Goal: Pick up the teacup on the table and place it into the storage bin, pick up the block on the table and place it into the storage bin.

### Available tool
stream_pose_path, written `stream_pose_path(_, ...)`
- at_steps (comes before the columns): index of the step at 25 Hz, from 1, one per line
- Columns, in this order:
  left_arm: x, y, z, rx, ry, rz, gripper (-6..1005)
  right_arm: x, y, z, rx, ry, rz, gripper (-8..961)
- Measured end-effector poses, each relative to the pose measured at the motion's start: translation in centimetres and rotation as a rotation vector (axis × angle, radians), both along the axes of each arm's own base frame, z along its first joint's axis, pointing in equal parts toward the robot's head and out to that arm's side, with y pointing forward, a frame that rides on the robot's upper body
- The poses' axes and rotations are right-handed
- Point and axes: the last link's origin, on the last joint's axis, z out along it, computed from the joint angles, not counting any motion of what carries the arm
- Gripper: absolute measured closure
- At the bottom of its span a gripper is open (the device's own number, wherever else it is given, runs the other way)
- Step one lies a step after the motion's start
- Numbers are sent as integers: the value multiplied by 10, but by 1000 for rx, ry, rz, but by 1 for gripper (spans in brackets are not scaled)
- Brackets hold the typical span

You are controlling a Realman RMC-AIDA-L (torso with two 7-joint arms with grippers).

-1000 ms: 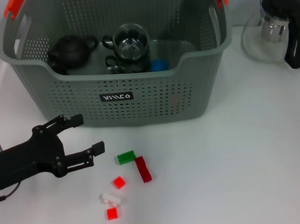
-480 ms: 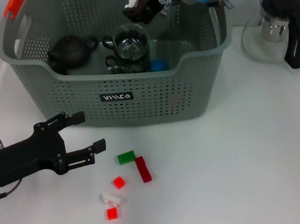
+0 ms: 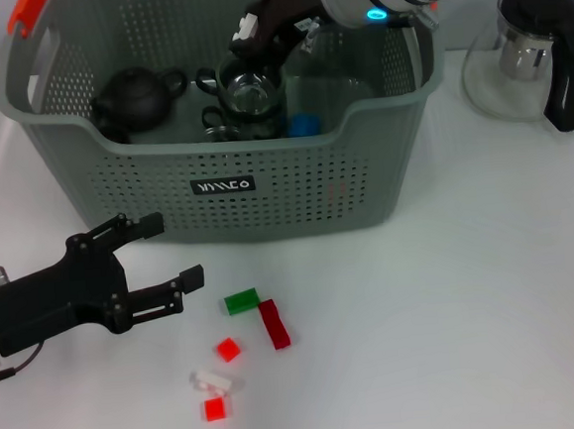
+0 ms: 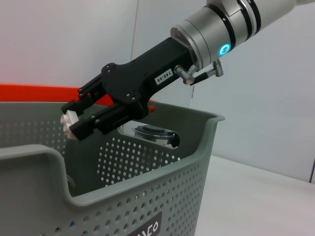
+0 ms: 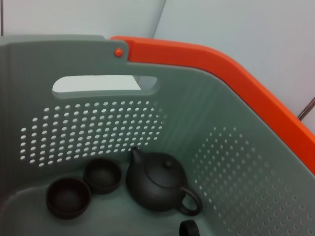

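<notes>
Several small blocks (image 3: 259,323) lie on the desk (image 3: 454,311) at six o'clock of the storage bin (image 3: 265,191), our left hand (image 3: 166,252) spread apart beside them, our right hand (image 4: 71,120) over the bin, its grip unclear.

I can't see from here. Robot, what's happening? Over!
Right gripper over storage bin, holding a small white piece. Left gripper open, near blocks on table. Nothing blocking.
</notes>
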Motion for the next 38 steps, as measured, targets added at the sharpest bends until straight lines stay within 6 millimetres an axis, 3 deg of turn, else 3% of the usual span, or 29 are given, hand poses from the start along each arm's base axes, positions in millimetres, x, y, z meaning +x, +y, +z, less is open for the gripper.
stream_pose_path(9, 0, -1, 1, 2, -3, 0, 95, -8, -2, 6, -6, 1, 27, 357)
stream_pose_path(11, -1, -1, 2, 3, -2, 1, 95, -10, -4, 13, 3, 22, 41, 275)
stream_pose_path(19, -2, -2, 2, 4, -1, 3, 94, -28, -34, 66, 25, 250, 130, 8)
stream_pose_path(22, -2, -2, 2, 3, 1, 2, 94, -26, -50, 87, 6, 351, 167, 8)
stream_pose_path(27, -2, -2, 3, 2, 4, 0, 94, -12, -79, 116, -91, 488, 222, 8)
stream_pose_path(31, -2, -1, 3, 1, 6, -1, 95, 11, -99, 130, -197, 553, 258, 9)
stream_pose_path(38, -3, -2, 10, 3, 15, -9, 95, 59, -139, 127, -411, 472, 299, 9)
